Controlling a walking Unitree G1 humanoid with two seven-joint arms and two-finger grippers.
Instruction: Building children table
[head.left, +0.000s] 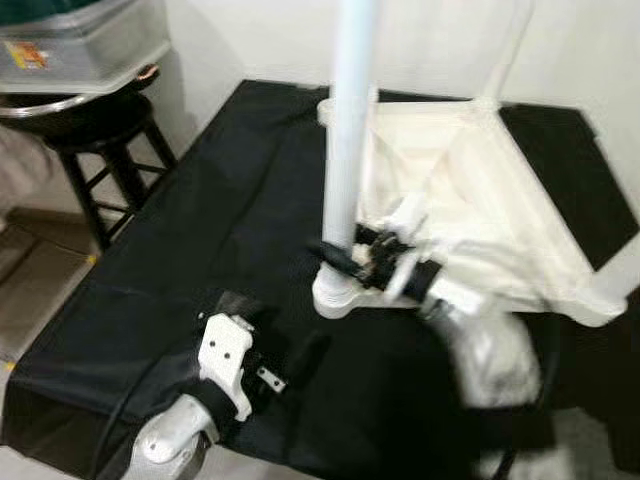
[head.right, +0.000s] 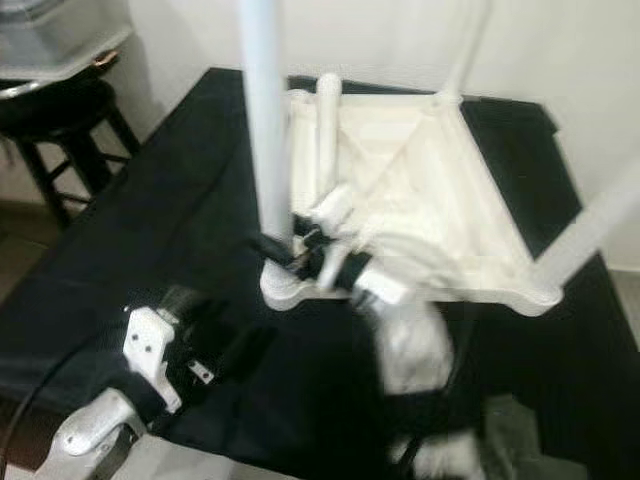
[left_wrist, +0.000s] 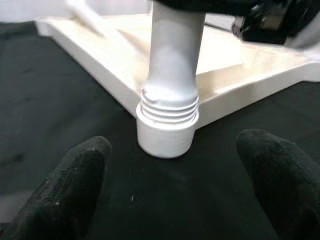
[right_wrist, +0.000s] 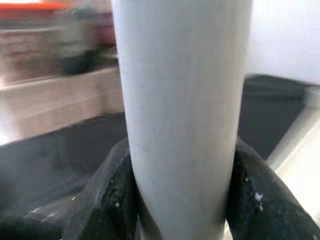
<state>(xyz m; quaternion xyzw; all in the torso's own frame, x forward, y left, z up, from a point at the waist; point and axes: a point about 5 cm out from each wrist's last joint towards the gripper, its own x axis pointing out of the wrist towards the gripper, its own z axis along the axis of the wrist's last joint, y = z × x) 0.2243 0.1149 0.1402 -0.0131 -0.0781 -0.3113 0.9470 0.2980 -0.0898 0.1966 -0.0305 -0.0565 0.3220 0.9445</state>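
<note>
Right wrist view shows the right gripper (right_wrist: 180, 190) pinching the upright white table leg (head.left: 350, 130), apparently threaded into the upturned tabletop (head.left: 480, 190) on black cloth (head.left: 200, 230); the left gripper (left_wrist: 170, 185) sits spread nearby.

Black stool (head.left: 95, 140) (bin (head.left: 80, 45) atop)

- A room in a home
- White walls (head.left: 250, 40), tan floor (head.left: 30, 280)
- Black wooden stool (head.left: 95, 150) carrying a plastic storage bin (head.left: 80, 45)
- Black cloth (head.left: 200, 250) spread as a work surface
</note>
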